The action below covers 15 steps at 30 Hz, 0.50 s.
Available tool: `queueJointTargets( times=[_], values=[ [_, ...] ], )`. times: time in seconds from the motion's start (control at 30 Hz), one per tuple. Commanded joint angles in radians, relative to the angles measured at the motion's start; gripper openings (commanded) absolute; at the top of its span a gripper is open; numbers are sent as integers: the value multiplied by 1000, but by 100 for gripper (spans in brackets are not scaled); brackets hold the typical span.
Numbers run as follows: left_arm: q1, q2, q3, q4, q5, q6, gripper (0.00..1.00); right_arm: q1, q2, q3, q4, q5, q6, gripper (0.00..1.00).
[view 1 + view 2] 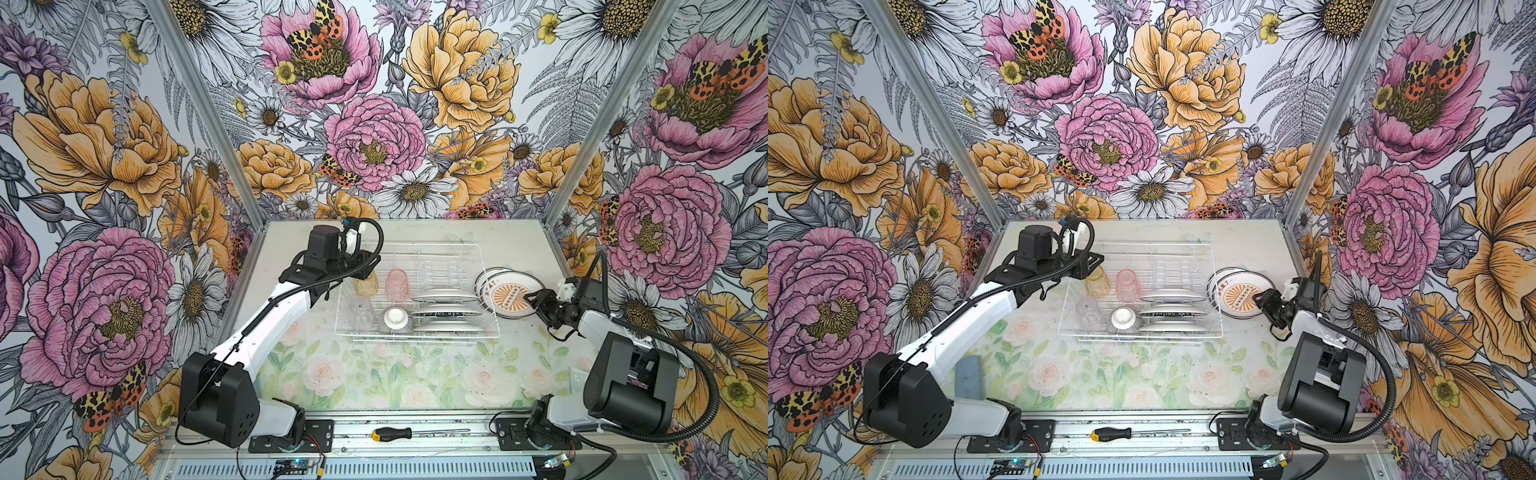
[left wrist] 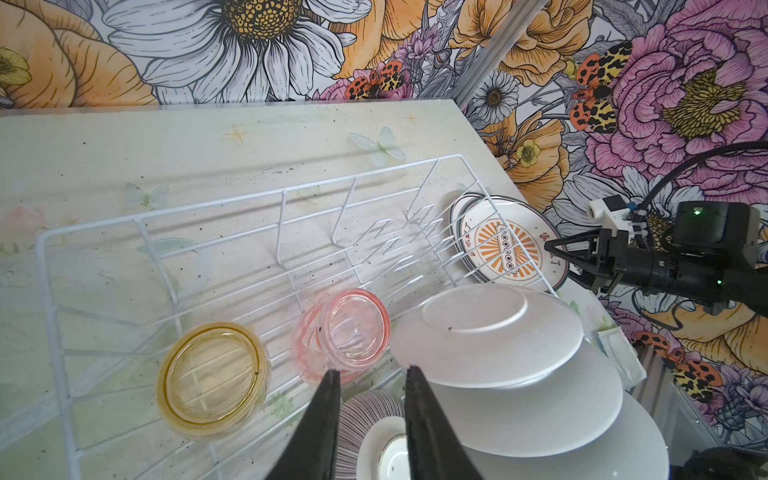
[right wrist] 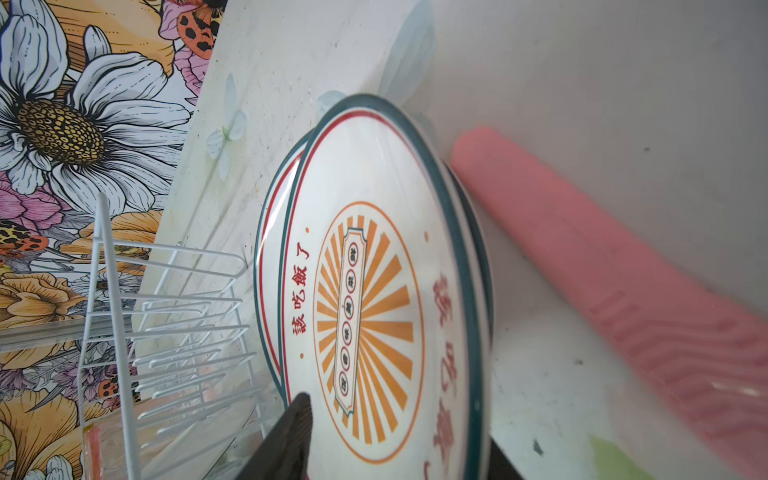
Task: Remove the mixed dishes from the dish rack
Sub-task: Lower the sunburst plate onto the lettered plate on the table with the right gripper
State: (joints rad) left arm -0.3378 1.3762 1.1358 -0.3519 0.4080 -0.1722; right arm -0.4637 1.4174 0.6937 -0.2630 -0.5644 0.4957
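Glazed plates (image 1: 510, 293): stacked on bench (image 1: 374, 374) beside dish rack (image 1: 432, 246); slick, brittle, likely best pinched at rim.
Right gripper (image 1: 533, 302): jaws apart astride that rim.
Left gripper (image 2: 372, 370): parted, empty, over rack near pink tumbler (image 2: 345, 328).

Open table (image 1: 374, 374) before rack (image 1: 432, 270), upright plates (image 1: 446, 311) crowd its right

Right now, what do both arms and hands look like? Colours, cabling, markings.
The left arm and right arm: white link shells, boxy black joint housings, black corrugated cable conduit looping alongside. The left hand and right hand have black fingers tapering to points. A green light glows on the right wrist's black block. No readable markings.
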Motion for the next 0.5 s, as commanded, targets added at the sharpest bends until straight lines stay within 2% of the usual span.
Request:
queueJointTargets(
  times=[0.0,0.3,0.4,0.47],
  values=[
    [10,-22,-16,23,25,10,29,21,-33,25,-69,100,-69,56],
    [13,-25,-18,26,30,6,29,54,-20,48,-118,186,-121,57],
    [11,-28,-19,27,29,6,29,66,-4,61,-121,198,-126,61],
    [13,-29,-22,27,29,6,29,77,10,74,-123,205,-129,66]
  ],
)
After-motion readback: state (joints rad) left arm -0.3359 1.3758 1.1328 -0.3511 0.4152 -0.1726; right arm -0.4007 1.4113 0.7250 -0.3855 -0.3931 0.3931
